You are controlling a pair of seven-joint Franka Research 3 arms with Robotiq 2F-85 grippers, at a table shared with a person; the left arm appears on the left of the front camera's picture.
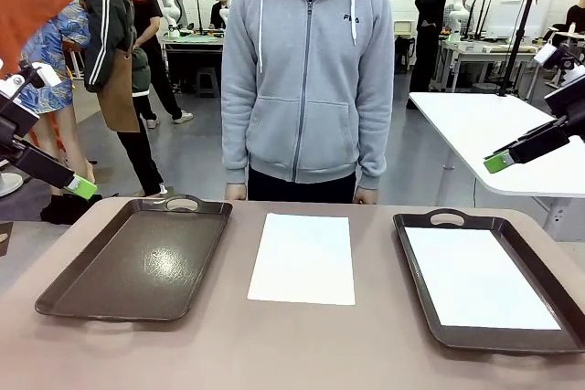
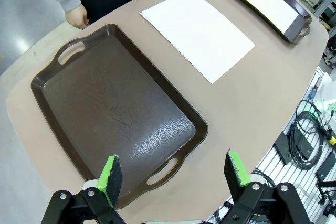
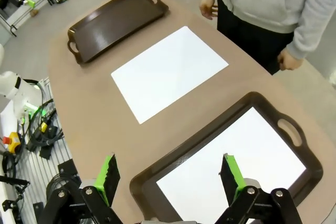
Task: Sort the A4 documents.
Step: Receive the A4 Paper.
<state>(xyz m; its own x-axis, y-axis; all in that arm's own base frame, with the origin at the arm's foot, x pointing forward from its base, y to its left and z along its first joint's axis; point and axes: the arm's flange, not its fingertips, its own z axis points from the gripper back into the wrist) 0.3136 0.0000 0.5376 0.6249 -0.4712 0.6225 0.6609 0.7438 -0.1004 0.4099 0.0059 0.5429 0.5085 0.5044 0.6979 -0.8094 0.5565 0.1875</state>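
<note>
1 A4 sheet (image 1: 302, 258) lies flat on the table (image 1: 274, 349) between 2 brown trays, easy to reach. Another sheet (image 1: 480, 279) sits in the right tray (image 1: 416, 253), sorted, I think. The left tray (image 1: 137, 262) is bare. The left gripper (image 2: 172, 167) and right gripper (image 3: 169, 167) hang above, fingers wide apart, holding nothing.

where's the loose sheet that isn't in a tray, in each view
Front view: the loose sheet lies at centre, right of the empty tray.
Left wrist view: the loose sheet is upper middle, beyond the empty tray.
Right wrist view: the loose sheet is central, above the tray holding paper.
Shared landmark: the empty tray beside it.
</note>
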